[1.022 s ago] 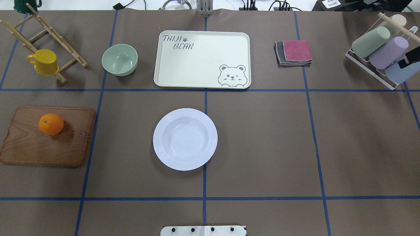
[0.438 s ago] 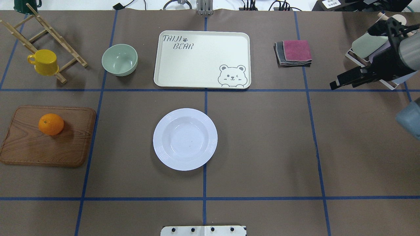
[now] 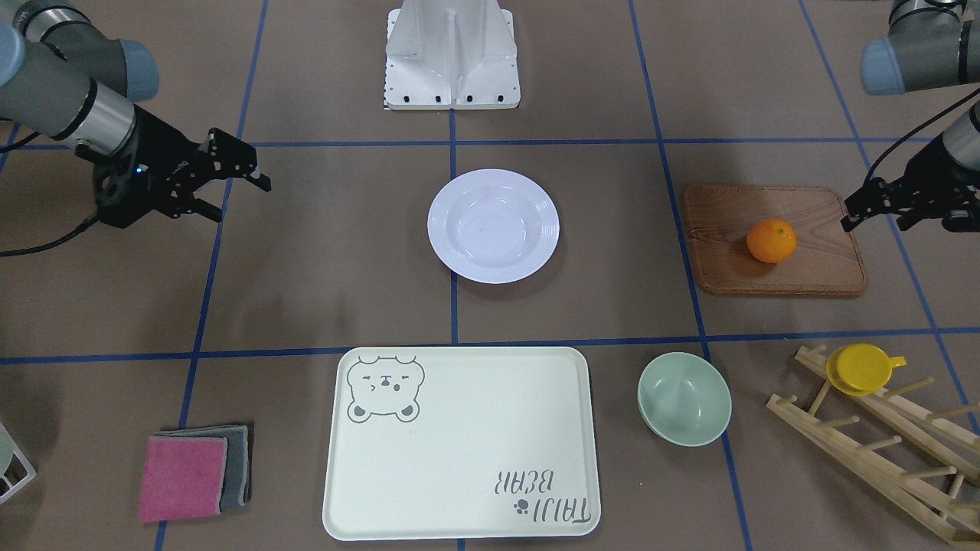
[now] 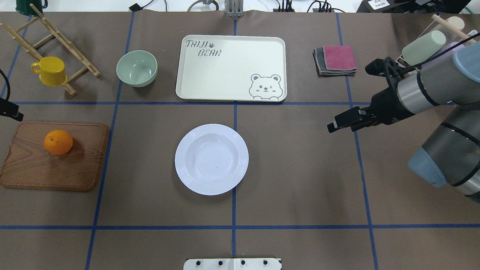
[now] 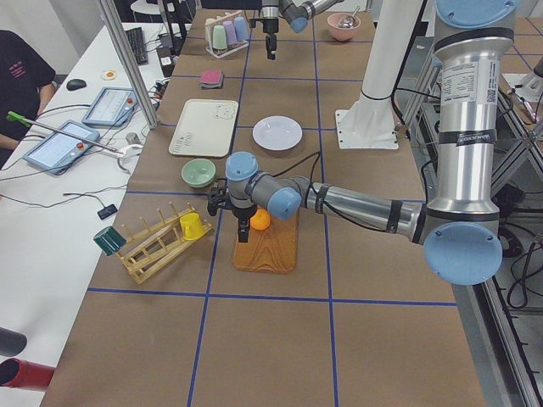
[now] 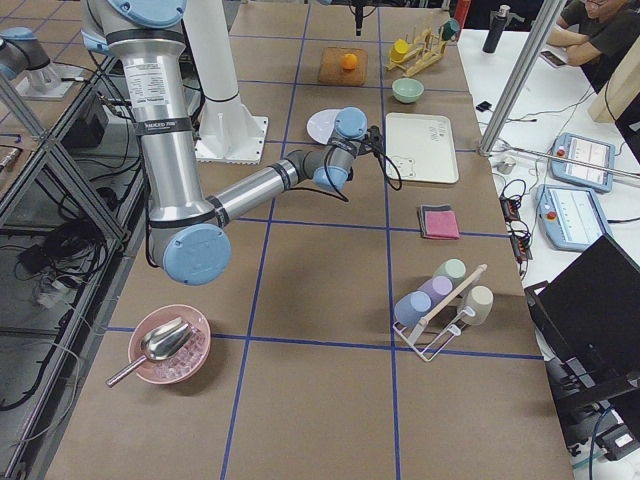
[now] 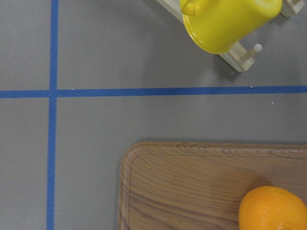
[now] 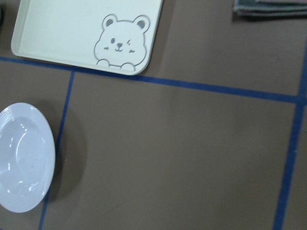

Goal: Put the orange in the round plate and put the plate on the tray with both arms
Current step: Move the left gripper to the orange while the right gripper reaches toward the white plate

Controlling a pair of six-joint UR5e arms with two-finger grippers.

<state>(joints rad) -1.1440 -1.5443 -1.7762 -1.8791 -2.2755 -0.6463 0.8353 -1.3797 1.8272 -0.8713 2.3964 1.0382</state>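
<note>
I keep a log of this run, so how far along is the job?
Done: nothing; the orange lies on the board, the plate and tray are empty. In hand: the left tool hangs near the board, the right tool over bare table, neither holding anything. Left: orange into plate, plate onto tray.

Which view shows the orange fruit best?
Overhead exterior: the small round bright-orange fruit is whole, unobstructed. Front-facing shows it whole too; left wrist crops it; exterior left has the left gripper partly over it; exterior right shows a speck; right wrist, nothing.
</note>
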